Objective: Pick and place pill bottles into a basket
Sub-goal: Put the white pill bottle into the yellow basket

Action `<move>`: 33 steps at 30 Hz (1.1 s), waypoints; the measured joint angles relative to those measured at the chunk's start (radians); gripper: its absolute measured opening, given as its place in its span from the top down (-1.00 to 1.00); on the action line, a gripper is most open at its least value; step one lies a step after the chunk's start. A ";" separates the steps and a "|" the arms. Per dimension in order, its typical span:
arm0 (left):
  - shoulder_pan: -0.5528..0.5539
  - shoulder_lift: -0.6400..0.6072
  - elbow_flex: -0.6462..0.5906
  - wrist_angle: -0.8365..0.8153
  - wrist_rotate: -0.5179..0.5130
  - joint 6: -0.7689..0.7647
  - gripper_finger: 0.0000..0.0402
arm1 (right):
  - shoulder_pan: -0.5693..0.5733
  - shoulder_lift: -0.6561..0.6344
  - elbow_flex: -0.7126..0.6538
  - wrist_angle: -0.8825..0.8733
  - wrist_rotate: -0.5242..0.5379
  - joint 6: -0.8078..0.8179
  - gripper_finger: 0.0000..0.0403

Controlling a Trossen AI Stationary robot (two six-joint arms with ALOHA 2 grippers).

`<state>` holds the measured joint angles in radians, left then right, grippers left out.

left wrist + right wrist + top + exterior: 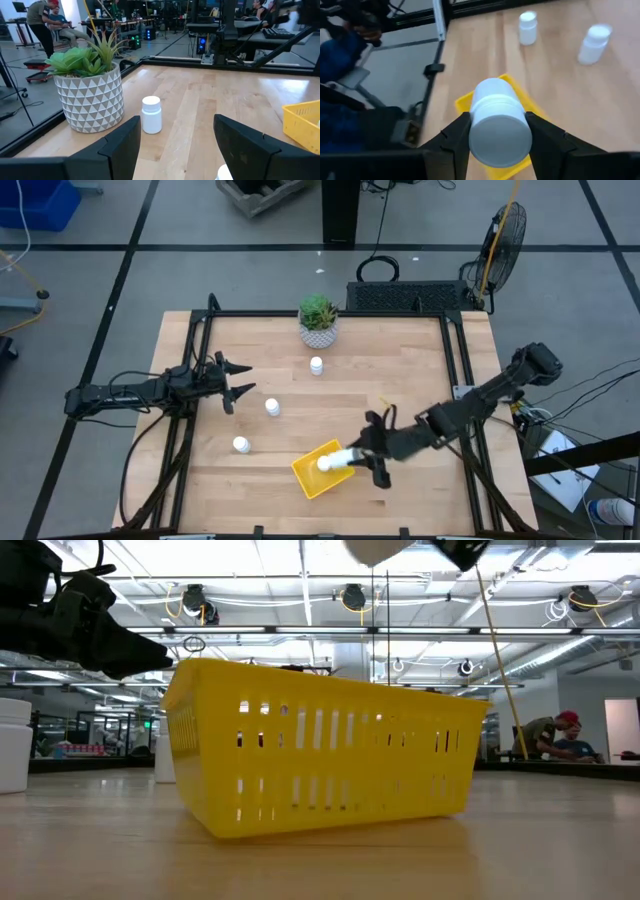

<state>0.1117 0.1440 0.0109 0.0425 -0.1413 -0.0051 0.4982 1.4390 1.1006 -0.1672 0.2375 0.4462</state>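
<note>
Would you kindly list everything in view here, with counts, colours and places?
Small white cylindrical pill bottles: five visible; one held over the tray, one in the tray, three standing on the table: near the pot, mid-table, nearer the front left.
Shallow bright-yellow plastic tray: one, front centre.
White patterned plant pot with green plant: one, back centre.
Light wooden table: one.
People: in the room behind.
Left gripper: open, at the table's left side.
Right gripper: shut on the held bottle.
</note>
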 joint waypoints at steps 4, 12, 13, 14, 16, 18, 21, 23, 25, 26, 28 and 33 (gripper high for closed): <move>0.000 0.000 0.000 -0.003 0.000 -0.001 -0.26 | -0.056 0.001 0.015 -0.022 -0.031 -0.102 0.28; 0.000 0.000 0.001 -0.012 0.000 0.000 -0.26 | -0.115 0.055 0.064 -0.129 -0.058 -0.152 0.28; 0.000 0.000 0.001 -0.013 0.000 0.000 -0.26 | -0.121 0.075 0.064 -0.123 -0.083 -0.152 0.28; 0.000 0.000 0.001 -0.012 0.000 0.000 -0.26 | -0.124 0.096 0.064 -0.123 -0.104 -0.151 0.28; 0.000 0.000 0.001 -0.014 0.000 0.000 -0.26 | -0.131 0.143 0.064 -0.123 -0.142 -0.146 0.28; 0.000 0.000 0.001 -0.014 0.000 0.000 -0.26 | -0.133 0.187 0.079 -0.131 -0.162 -0.150 0.28; 0.000 0.000 0.001 -0.014 0.000 0.000 -0.26 | -0.132 0.239 0.142 -0.177 -0.164 -0.171 0.28; 0.000 0.000 0.001 -0.014 0.000 -0.001 -0.26 | -0.130 0.265 0.187 -0.216 -0.164 -0.181 0.28; 0.000 0.000 0.001 -0.014 0.000 0.000 -0.26 | -0.129 0.293 0.222 -0.252 -0.169 -0.195 0.28; 0.000 0.000 0.001 -0.015 0.000 0.000 -0.26 | -0.129 0.306 0.236 -0.267 -0.178 -0.198 0.28; 0.000 0.000 0.001 -0.015 0.000 0.000 -0.26 | -0.130 0.327 0.260 -0.289 -0.191 -0.202 0.28; 0.000 0.000 0.001 -0.015 0.000 0.000 -0.26 | -0.130 0.359 0.282 -0.317 -0.191 -0.206 0.28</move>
<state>0.1117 0.1440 0.0120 0.0273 -0.1413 -0.0051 0.3679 1.7981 1.3827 -0.4846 0.0463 0.2401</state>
